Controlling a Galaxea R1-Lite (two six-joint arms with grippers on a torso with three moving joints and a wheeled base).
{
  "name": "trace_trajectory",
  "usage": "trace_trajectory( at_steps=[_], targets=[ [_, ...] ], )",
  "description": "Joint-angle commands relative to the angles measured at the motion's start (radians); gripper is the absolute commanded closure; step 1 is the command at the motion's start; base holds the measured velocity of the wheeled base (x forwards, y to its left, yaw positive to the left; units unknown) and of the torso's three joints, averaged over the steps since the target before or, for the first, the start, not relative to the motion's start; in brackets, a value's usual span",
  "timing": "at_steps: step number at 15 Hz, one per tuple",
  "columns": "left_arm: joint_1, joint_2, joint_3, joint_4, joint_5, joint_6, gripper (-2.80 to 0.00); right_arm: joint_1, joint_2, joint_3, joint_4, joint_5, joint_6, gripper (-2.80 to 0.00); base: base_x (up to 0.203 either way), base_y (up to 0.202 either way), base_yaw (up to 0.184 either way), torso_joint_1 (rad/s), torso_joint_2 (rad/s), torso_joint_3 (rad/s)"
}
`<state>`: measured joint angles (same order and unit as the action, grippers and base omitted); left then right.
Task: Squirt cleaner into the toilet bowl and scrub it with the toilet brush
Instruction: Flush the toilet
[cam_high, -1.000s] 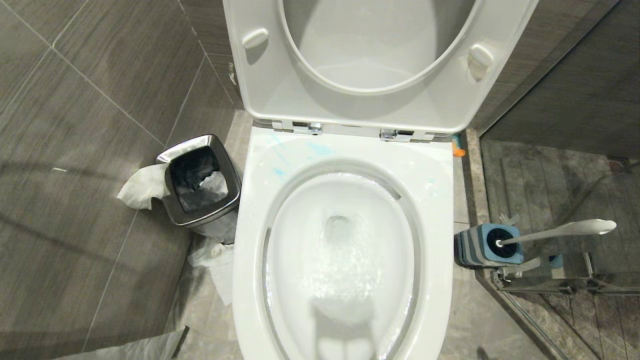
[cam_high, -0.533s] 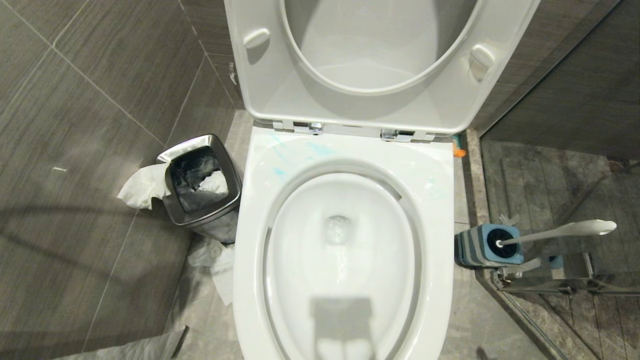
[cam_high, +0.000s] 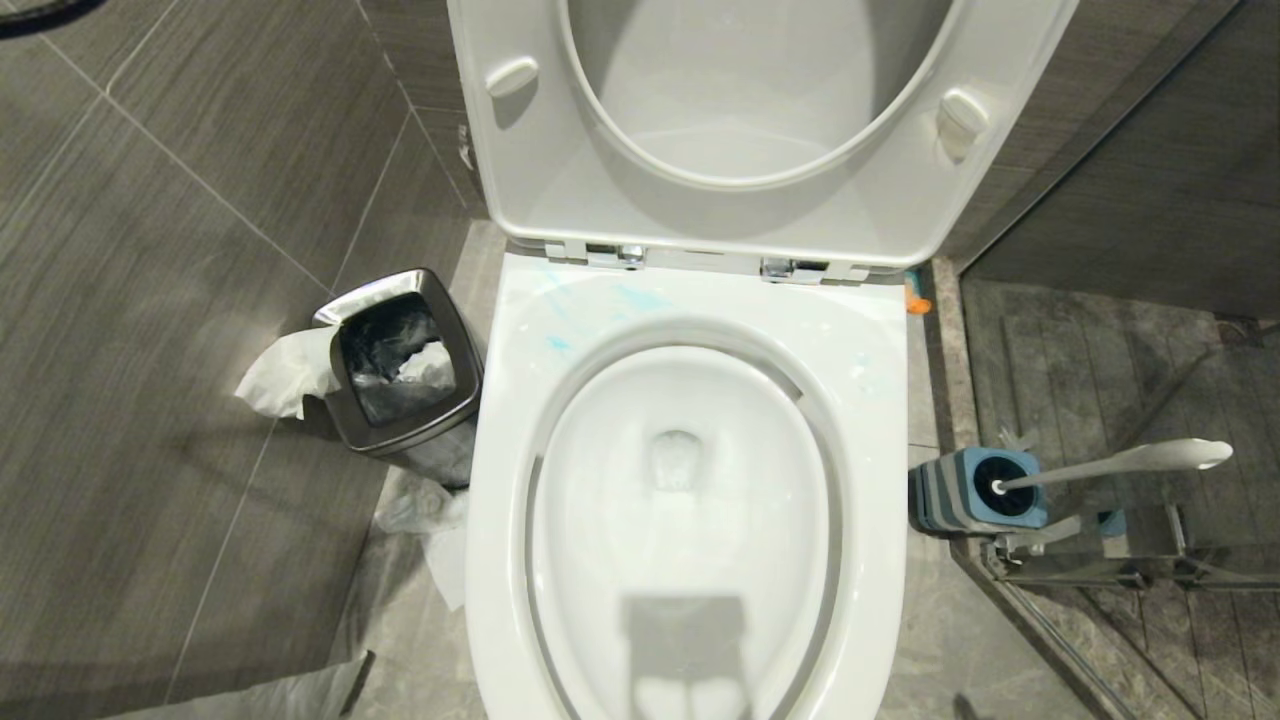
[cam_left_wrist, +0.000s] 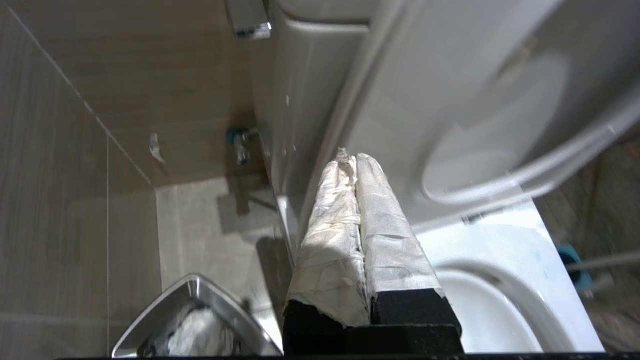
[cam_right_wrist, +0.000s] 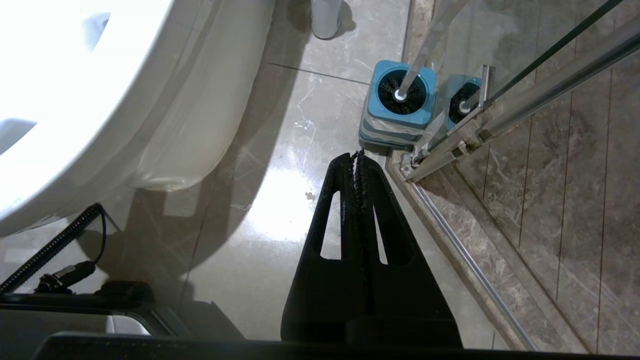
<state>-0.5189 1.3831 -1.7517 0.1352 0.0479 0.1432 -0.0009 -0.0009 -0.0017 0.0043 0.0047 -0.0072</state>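
The left gripper (cam_left_wrist: 356, 159) is raised and pointing forward and slightly down — its two fingers (cam_left_wrist: 385, 225), wrapped in pale tape, are pressed flat together along their length with nothing between them. The right gripper (cam_right_wrist: 359, 156) hangs low, pointing forward and a little down — its black fingers (cam_right_wrist: 390, 220) are closed tip to tip, toothed inner edges meeting, and empty. Only a black bit of the left arm shows in the head view, at the top left corner.

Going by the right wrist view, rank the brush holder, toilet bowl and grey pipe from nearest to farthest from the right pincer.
1. Brush holder, just beyond the shut right pincer, beside the glass door.
2. Toilet bowl, off to one side.
3. Grey pipe, on the floor past the holder.
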Motion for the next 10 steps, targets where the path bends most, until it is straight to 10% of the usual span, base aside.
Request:
trace_trajectory(
  at_steps=[1, 10],
  targets=[
    [0.019, 0.124, -0.032, -0.107, -0.002, 0.0, 0.0, -0.001, 0.001, 0.0, 0.0, 0.0, 0.0, 0.0, 0.0, 0.0, 0.0, 0.0, 0.0, 0.0],
    [0.085, 0.232, -0.186, -0.162, -0.068, 0.007, 0.0, -0.001, 0.001, 0.0, 0.0, 0.0, 0.0, 0.0, 0.0, 0.0, 0.0, 0.0, 0.0, 0.0]
  ],
)
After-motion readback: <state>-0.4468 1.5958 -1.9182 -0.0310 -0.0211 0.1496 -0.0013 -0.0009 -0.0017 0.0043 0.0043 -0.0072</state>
